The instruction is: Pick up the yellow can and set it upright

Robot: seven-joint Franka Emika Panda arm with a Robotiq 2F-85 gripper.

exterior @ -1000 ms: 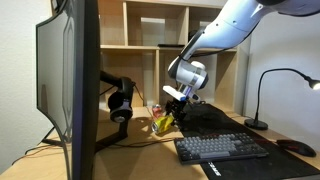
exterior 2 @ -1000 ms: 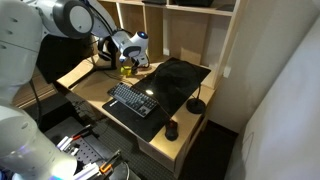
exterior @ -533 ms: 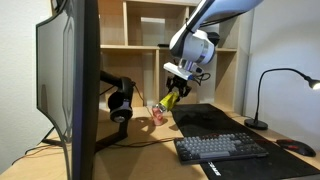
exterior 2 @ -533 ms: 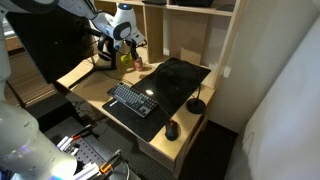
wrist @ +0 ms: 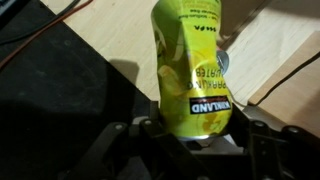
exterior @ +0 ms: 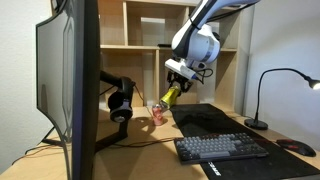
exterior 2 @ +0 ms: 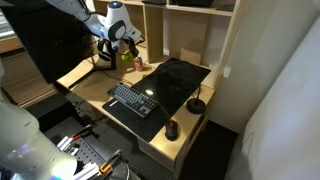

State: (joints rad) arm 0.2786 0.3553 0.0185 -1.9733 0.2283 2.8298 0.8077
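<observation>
Wrist view shows the tool (wrist: 192, 128) clamped on the yellow can (wrist: 188, 65), held aloft above the red can (exterior: 157, 113) in an exterior view, long axis tilted, free end slanting down toward it.

Keyboard (exterior: 222, 147) lying at front of desk (exterior 2: 72, 75). Mouse (exterior: 295, 147) sitting just right of keyboard. Lamp (exterior: 262, 100) standing behind keyboard, to right. Cloth (exterior: 205, 115) lying behind keyboard. Second can (exterior: 158, 114) standing behind keyboard, to left, with headphones (exterior: 120, 105) hanging farther left. Gripper (exterior: 177, 84) holding drink can (exterior: 169, 98) tilted in air above second can.
</observation>
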